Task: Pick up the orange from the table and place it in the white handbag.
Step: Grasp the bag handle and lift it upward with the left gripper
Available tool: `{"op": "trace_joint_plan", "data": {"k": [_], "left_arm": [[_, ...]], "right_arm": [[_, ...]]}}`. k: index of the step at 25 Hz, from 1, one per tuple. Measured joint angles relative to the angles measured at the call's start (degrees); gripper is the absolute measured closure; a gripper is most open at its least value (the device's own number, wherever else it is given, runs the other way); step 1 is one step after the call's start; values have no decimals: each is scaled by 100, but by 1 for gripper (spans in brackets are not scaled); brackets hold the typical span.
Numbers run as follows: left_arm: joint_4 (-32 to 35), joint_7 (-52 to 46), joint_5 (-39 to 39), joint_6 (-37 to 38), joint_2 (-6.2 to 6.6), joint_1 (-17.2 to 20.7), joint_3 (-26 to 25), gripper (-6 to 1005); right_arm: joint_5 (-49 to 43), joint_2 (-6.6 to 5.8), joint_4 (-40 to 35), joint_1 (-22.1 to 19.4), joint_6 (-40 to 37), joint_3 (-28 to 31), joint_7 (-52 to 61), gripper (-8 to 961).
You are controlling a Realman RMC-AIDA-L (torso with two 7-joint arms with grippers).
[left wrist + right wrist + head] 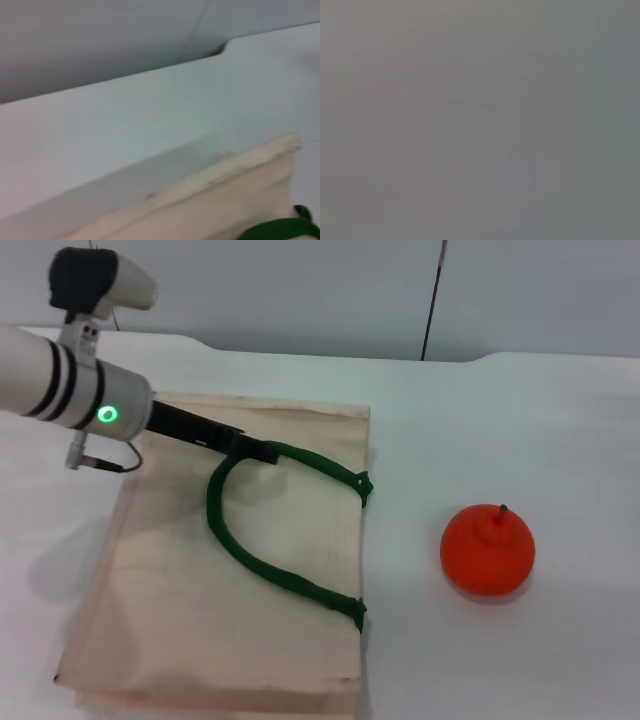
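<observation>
The orange [488,550] sits on the white table [520,410], to the right of the white handbag [240,640] and not touching it. The bag lies flat. Your left gripper [258,451] is over the bag, with its tips pinched on the green handle [240,545]. Lift that handle gently so the bag's mouth opens. Your right gripper is not in sight, so bring it over to the orange.

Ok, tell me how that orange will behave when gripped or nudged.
The orange looks round, so it would probably roll on the smooth table if nudged. Its skin appears glossy, perhaps slippery. It seems firm, likely light.
</observation>
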Motion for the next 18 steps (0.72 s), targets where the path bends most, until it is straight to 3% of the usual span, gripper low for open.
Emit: {"op": "trace_joint_plan", "data": {"k": [6,18], "left_arm": [[367,12,2,-157,48,-30,0,278],[492,30,60,-136,53,-6,1,526]], "right_arm": [[0,0,0,16,0,0,0,70],[-1,0,0,2,-9,0,0,71]]}}
